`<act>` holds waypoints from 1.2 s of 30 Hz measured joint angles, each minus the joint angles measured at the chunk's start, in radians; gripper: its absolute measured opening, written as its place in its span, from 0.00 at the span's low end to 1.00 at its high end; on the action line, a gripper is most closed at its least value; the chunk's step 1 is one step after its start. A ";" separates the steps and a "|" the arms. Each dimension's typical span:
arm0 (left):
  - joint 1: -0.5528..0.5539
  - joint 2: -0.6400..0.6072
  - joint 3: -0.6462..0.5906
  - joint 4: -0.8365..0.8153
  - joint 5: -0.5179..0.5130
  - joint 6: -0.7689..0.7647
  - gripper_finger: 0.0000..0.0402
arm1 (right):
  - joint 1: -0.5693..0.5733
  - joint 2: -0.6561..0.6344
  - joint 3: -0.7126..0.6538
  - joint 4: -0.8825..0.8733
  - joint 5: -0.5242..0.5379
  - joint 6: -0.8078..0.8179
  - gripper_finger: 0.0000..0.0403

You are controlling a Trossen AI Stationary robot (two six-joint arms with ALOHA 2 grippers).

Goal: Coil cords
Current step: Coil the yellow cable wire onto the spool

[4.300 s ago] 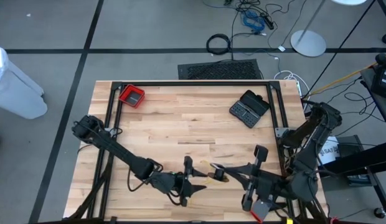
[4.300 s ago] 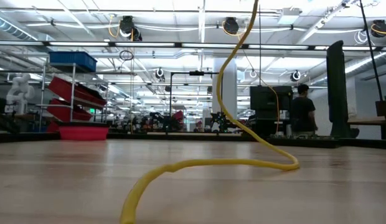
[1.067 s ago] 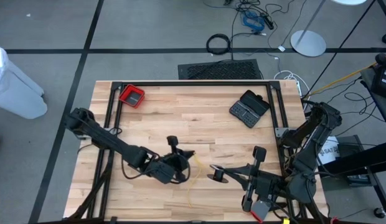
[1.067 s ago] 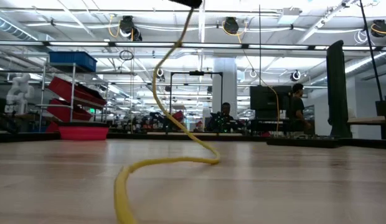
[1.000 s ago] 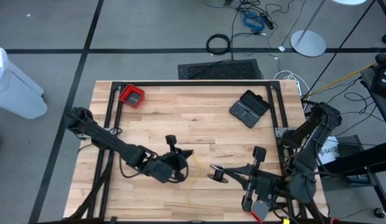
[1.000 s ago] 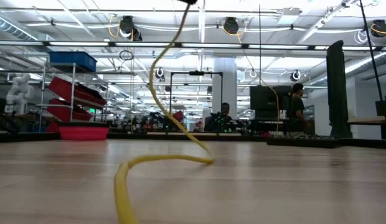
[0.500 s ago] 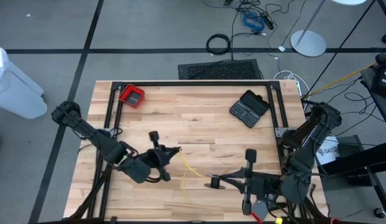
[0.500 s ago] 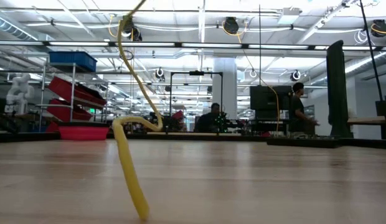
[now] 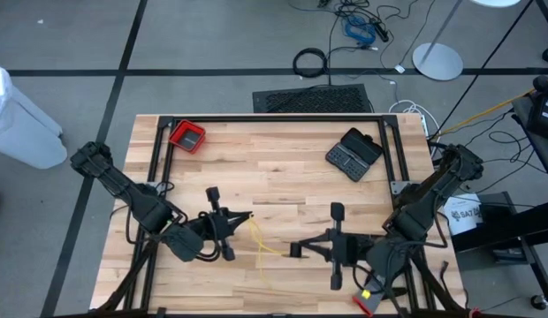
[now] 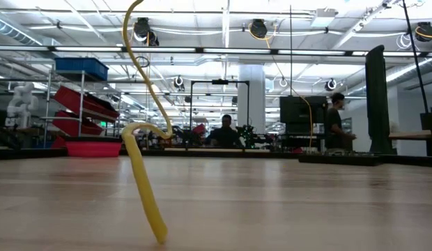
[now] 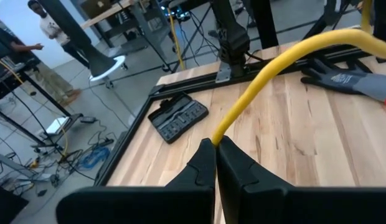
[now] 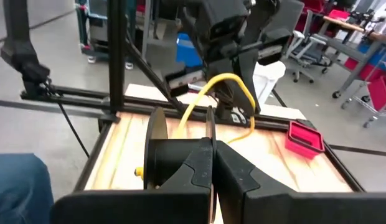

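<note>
Near left hand (image 9: 247, 217), yellow cord (image 9: 259, 240) (red tray (image 9: 186, 136) apart)

The right gripper (image 12: 213, 155) has its two dark fingers pressed together over the wooden table (image 12: 268, 162). Beyond it, the yellow cord (image 12: 208, 90) arches up to the left gripper (image 12: 233, 102). A red tray (image 12: 303, 138) sits near the table edge.

- Legible text, labels, brands, numbers, signs: only "SATA", in the high view.
- White label (image 9: 460, 215) on the equipment just right of the table (image 9: 283, 172): carries dark print that reads "SATA".
- Case (image 9: 353, 154) on the table, tray (image 9: 186, 136) at its corner: no readable markings.
</note>
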 joint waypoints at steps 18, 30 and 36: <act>-0.006 0.000 0.000 0.022 0.022 -0.026 0.00 | -0.054 0.040 -0.002 -0.114 -0.115 -0.009 0.00; -0.006 0.000 0.000 0.134 0.121 -0.027 0.00 | -0.093 0.057 -0.002 -0.151 -0.148 0.006 0.00; -0.006 0.000 0.000 0.189 0.169 -0.028 0.00 | -0.097 0.057 -0.002 -0.161 -0.146 0.016 0.00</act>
